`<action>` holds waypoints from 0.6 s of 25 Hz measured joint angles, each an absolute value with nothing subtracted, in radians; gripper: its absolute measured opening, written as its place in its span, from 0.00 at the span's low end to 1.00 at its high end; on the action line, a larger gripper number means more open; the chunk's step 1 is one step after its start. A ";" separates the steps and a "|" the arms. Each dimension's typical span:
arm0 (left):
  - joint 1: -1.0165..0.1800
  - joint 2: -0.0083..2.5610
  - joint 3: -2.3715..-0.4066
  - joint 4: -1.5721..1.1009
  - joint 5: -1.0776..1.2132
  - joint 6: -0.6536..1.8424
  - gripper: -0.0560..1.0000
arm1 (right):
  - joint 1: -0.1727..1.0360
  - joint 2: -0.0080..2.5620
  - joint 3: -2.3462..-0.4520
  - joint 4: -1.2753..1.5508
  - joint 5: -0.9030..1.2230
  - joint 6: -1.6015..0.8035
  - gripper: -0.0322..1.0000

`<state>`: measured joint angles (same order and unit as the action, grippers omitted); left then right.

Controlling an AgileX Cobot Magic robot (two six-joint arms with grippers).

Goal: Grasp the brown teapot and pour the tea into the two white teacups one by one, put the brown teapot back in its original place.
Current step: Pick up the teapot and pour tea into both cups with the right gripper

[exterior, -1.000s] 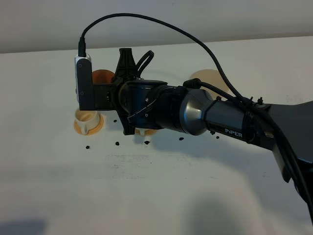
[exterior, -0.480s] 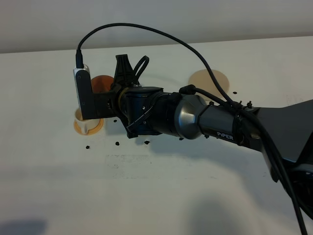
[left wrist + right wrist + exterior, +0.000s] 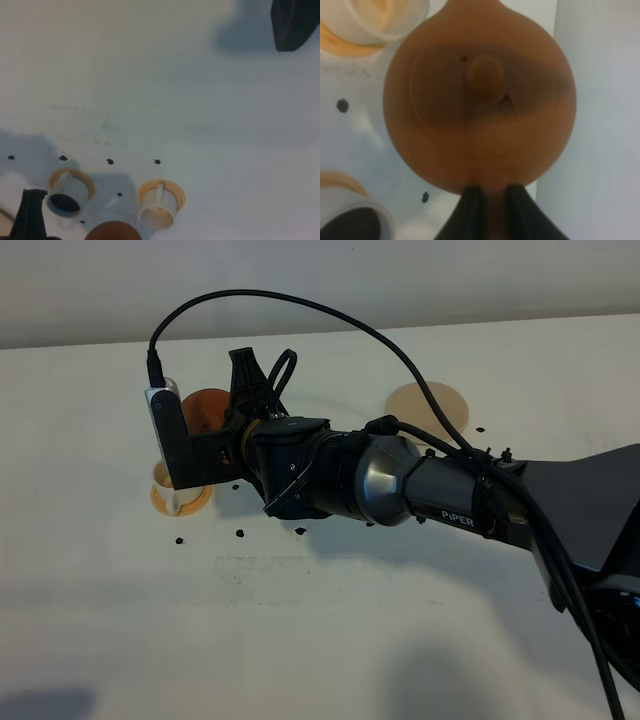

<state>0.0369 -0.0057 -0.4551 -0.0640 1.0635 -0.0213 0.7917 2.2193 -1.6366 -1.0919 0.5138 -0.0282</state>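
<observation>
My right gripper [image 3: 232, 420] reaches across to the left and is shut on the side handle of the brown teapot [image 3: 205, 410], held above the table. In the right wrist view the teapot [image 3: 480, 100] shows from above with its lid on, the gripper [image 3: 490, 192] pinching its handle. One white teacup [image 3: 185, 498] on its orange saucer stands just in front of the teapot; it looks empty [image 3: 159, 202]. The other teacup [image 3: 67, 190] holds dark tea [image 3: 62, 201] and is hidden under the arm in the high view. The pale tan coaster [image 3: 415, 405] lies bare at the back right.
Small dark drops [image 3: 240, 533] dot the white table in front of the cups. The right arm's thick body [image 3: 420, 485] and its cable [image 3: 300, 302] stretch across the middle. A black shape [image 3: 295, 22] fills one corner of the left wrist view.
The right arm has shifted a little left and turned at the wrist with the teapot. It now covers the second cup, which showed below it a second ago.
</observation>
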 joint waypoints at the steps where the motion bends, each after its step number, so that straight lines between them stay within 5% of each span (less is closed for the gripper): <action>1: 0.037 -0.006 -0.455 -0.064 1.063 -0.021 0.36 | 0.792 2.219 -1.637 -1.100 0.514 -0.029 0.12; 15: 0.037 -0.006 -0.455 -0.064 1.063 -0.021 0.36 | 0.792 2.219 -1.637 -1.116 0.514 -0.160 0.12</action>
<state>0.0369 -0.0057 -0.4551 -0.0640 1.0635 -0.0213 0.7917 2.2193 -1.6366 -1.1155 0.5138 -0.1605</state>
